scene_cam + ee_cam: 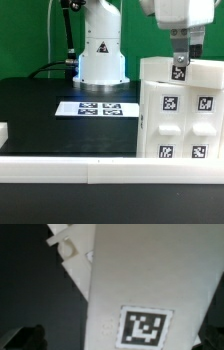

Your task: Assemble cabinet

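The cabinet is a large white boxy body with black-and-white tags on its front, standing at the exterior view's right on the black table. My gripper hangs straight down over its top edge, just above a tagged part. In the wrist view a long white panel with one tag runs between my dark fingertips, and the gripper straddles it. A dark gap shows between one finger and the panel's edge. The jaws stand wide apart.
The marker board lies flat mid-table in front of the white robot base. A small white part sits at the exterior view's left edge. A white rim runs along the table's front.
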`<state>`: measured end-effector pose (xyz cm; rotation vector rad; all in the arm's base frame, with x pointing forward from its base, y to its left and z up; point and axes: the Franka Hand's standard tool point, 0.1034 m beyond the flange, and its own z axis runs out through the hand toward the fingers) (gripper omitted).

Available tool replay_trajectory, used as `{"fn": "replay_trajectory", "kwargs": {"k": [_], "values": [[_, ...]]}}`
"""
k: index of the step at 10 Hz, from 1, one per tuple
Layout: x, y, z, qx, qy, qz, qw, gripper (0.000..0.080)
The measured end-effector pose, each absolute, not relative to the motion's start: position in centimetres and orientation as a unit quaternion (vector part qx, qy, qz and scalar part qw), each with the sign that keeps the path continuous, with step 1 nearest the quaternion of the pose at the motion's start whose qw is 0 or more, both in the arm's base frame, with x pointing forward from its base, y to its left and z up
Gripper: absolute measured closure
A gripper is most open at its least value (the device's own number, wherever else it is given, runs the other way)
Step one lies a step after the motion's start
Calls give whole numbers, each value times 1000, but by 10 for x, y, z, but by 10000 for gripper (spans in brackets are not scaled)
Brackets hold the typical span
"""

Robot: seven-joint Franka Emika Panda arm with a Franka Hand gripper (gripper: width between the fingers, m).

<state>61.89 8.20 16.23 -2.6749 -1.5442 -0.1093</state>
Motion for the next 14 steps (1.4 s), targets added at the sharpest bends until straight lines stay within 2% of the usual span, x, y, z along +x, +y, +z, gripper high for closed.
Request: {"fn": "replay_trajectory", "kwargs": {"k": [5,7,12,14], "values": [[616,78,153,-899,-436,-26,30,2],[616,78,153,-901,-432,-26,30,244],[616,78,153,-913,-407,-25,30,243],[616,78,153,-940,-340,-23,33,242]]}}
